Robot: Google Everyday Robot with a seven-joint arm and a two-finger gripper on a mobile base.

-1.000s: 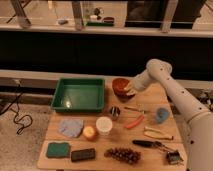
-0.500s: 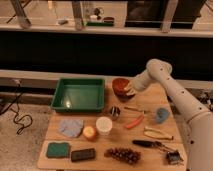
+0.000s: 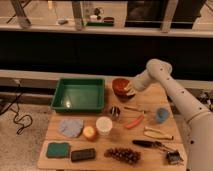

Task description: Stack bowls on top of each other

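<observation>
The bowls (image 3: 120, 87) sit near the far edge of the surface (image 3: 150, 147), orange-red still tilted over dark purple, just right of the green tray (image 3: 80, 94). Open room lies right of them toward the far right corner; the near half is crowded with a white cup (image 3: 104, 125), blue cup (image 3: 162, 115) and grapes (image 3: 122, 154). The gripper (image 3: 130, 89) is at the bowls' right rim; its fingers are apart.
</observation>
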